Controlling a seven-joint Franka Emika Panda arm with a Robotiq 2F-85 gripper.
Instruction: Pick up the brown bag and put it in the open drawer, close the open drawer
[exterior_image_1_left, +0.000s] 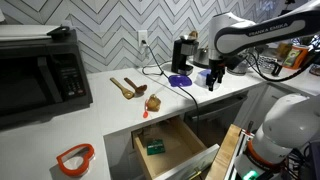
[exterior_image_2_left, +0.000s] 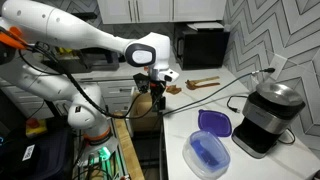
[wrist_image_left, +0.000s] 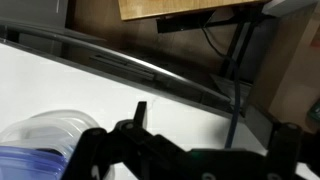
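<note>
The brown bag (exterior_image_1_left: 153, 102) lies on the white counter just behind the open wooden drawer (exterior_image_1_left: 172, 146). In an exterior view it is a small brown shape (exterior_image_2_left: 174, 90) beside the arm. My gripper (exterior_image_1_left: 215, 79) hangs over the counter's front edge, well to the side of the bag and near the blue container; it also shows in an exterior view (exterior_image_2_left: 158, 93). In the wrist view its dark fingers (wrist_image_left: 210, 150) are spread apart with nothing between them.
The drawer holds a green box (exterior_image_1_left: 154, 146). Wooden spoons (exterior_image_1_left: 126, 88) lie near the bag. A blue-lidded container (exterior_image_1_left: 180, 79) and a coffee machine (exterior_image_1_left: 184, 54) stand behind the gripper. A microwave (exterior_image_1_left: 40, 75) and a red object (exterior_image_1_left: 75, 157) are at the far end.
</note>
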